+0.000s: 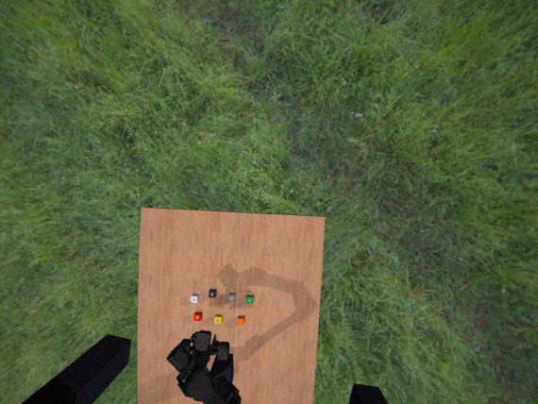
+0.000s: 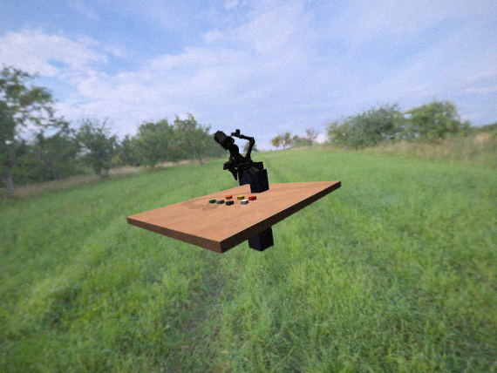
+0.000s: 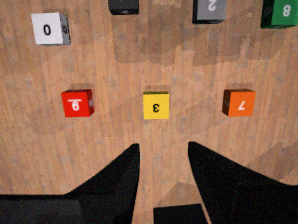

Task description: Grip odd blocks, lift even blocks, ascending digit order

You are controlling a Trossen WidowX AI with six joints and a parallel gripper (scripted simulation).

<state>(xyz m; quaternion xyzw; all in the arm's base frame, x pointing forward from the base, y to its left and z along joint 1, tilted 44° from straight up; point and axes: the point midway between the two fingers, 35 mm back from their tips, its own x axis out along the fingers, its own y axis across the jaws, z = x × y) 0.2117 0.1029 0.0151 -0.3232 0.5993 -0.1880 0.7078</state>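
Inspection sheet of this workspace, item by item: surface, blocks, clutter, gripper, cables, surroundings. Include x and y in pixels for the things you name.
Surface: wooden table [image 1: 165, 245] [image 2: 196, 227] [image 3: 30, 150], shadows across it.
Blocks: white block [image 1: 194, 298] [image 2: 244, 202] [image 3: 47, 30], black block [image 1: 212, 293] [image 2: 229, 203] [image 3: 124, 5], gray block [image 1: 232, 297] [image 2: 221, 201] [image 3: 209, 12], green block [image 1: 250, 299] [image 2: 212, 201] [image 3: 280, 15] in one rough row; red block [image 1: 197, 316] [image 2: 252, 198] [image 3: 77, 104], yellow block [image 1: 218, 319] [image 2: 241, 198] [image 3: 156, 106], orange block [image 1: 241, 321] [image 2: 228, 197] [image 3: 240, 103] in another. Yellow reads 3, orange 7; black's digit unreadable.
Clutter: nothing seen.
Gripper: the gripper [image 1: 213, 344] [image 2: 235, 175] [image 3: 163, 148] is partly open, off the blocks, nothing between its fingers.
Cables: nothing seen.
Surroundings: grass [image 1: 378, 142] [image 2: 349, 283], trees [image 2: 375, 126].
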